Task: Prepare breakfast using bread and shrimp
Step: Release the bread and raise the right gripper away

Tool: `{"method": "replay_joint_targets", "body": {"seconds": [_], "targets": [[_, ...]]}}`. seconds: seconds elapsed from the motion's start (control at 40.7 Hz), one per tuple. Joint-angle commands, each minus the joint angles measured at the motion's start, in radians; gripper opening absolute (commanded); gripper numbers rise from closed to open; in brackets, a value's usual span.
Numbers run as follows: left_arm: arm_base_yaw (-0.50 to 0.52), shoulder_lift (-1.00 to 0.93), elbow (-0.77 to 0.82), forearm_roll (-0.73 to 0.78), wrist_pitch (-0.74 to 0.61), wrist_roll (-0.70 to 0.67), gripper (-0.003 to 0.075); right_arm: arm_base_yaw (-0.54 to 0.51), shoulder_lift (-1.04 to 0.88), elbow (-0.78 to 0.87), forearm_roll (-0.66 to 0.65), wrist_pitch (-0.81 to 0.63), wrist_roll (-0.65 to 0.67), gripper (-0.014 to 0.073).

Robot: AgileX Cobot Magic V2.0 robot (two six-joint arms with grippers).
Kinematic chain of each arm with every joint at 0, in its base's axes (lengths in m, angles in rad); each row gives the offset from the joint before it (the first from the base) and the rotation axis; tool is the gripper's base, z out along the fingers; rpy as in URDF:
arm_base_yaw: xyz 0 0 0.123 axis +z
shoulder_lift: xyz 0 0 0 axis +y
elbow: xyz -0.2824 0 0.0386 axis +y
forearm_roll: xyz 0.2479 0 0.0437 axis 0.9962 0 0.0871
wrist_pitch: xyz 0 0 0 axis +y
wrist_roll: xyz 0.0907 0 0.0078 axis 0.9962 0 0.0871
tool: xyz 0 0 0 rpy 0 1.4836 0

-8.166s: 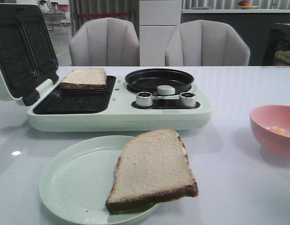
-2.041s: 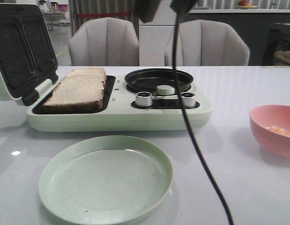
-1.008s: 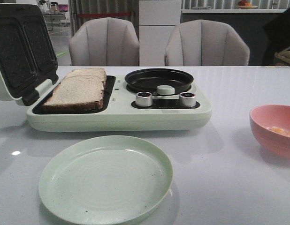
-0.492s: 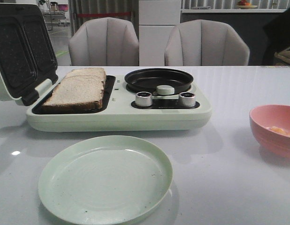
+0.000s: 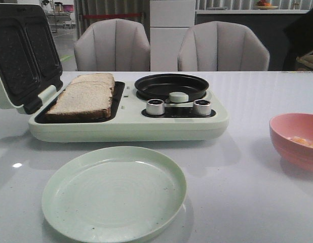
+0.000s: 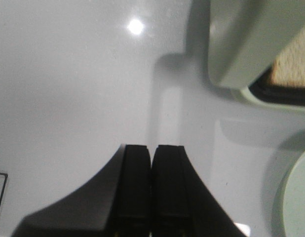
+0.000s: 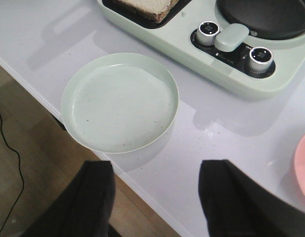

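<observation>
Two slices of bread [image 5: 81, 98] lie overlapping on the dark grill plate of the pale green breakfast maker [image 5: 126, 126], its lid [image 5: 20, 50] standing open. The right wrist view shows a bread [image 7: 148, 6] corner, the left wrist view a patch of bread [image 6: 293, 69]. Shrimp [image 5: 304, 141] sit in the pink bowl [image 5: 296, 136] at the right. My left gripper [image 6: 151, 148] is shut on nothing, over bare table beside the maker. My right gripper [image 7: 157, 168] is open and empty above the table's front edge, near the empty green plate [image 7: 120, 101]. Neither gripper shows in the front view.
The round black pan [image 5: 171, 85] and two knobs [image 5: 155, 107] [image 5: 202, 107] take up the maker's right half. The green plate [image 5: 70, 202] lies in front of the maker. The bowl's rim [image 7: 303, 168] shows in the right wrist view. Two chairs stand behind the table.
The slice from the green plate now lies on the grill overlapping the first one. The arm and cable seen two seconds ago have left the middle of the front view. My left gripper moved in the last second.
</observation>
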Motion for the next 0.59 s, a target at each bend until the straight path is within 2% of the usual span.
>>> {"method": "replay_joint_targets", "body": {"seconds": [0.0, 0.344, 0.566], "targets": [[0.055, 0.061, -0.106, -0.136, -0.052, 0.060, 0.0100, 0.000, -0.007, -0.028, -0.002, -0.077, -0.001, 0.0489], [0.074, 0.332, -0.379, -0.227, -0.103, 0.083, 0.0100, 0.000, -0.007, -0.028, -0.002, -0.077, -0.001, 0.0489], [0.072, 0.433, -0.465, -0.380, -0.119, 0.113, 0.0100, 0.000, -0.007, -0.028, -0.002, -0.077, -0.001, 0.0489]]}}
